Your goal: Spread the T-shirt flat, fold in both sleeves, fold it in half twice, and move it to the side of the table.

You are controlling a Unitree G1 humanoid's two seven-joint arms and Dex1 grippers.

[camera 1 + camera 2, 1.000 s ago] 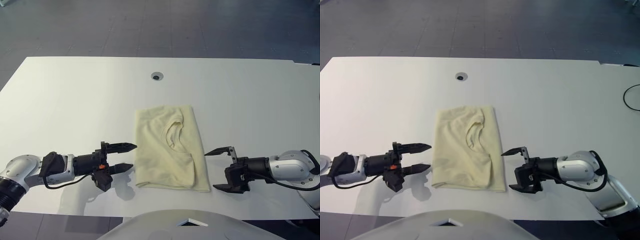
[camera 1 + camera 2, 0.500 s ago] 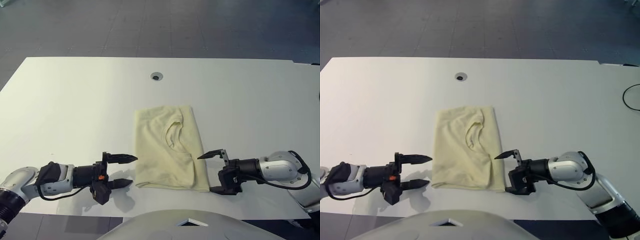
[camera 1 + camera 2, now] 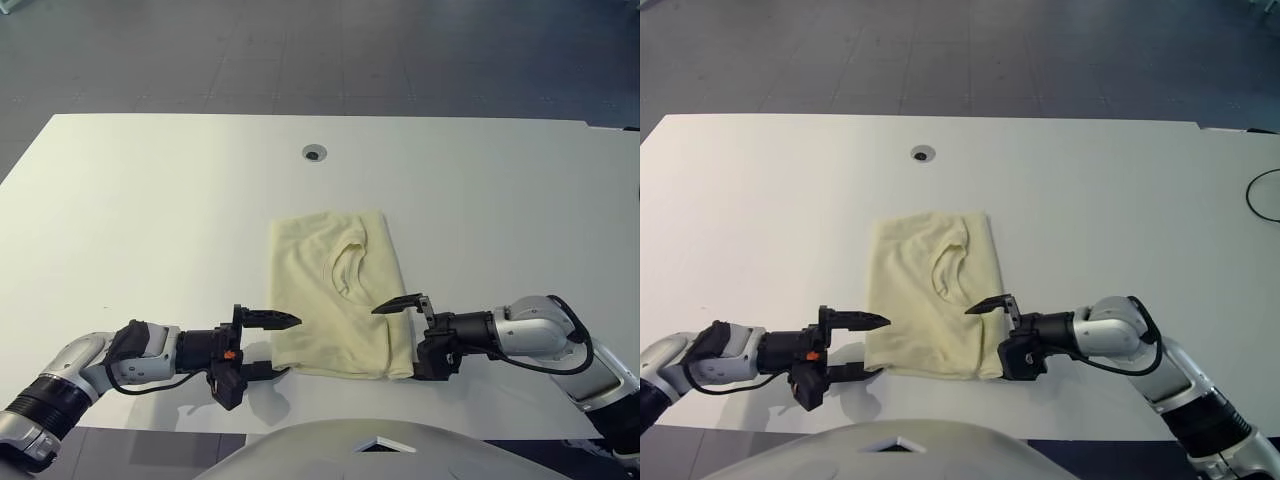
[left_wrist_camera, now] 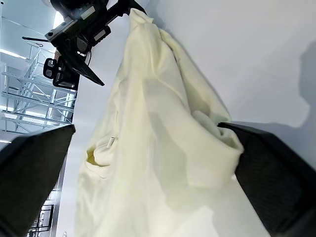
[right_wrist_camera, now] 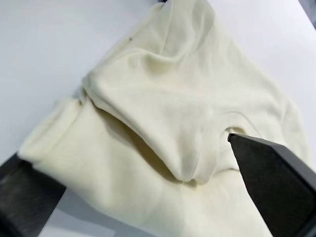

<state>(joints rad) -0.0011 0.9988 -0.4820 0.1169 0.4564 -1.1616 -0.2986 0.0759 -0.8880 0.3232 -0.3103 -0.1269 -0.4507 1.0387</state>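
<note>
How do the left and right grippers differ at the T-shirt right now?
The left gripper sits at the near left corner of the T-shirt, the right gripper at its near right corner. The right gripper's upper finger reaches farther over the cloth than the left gripper's. Both are open.

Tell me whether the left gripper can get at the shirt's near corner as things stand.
Probably yes. The left gripper is open, with its fingers either side of the shirt's near left corner, and nothing on the table stands between them.
</note>
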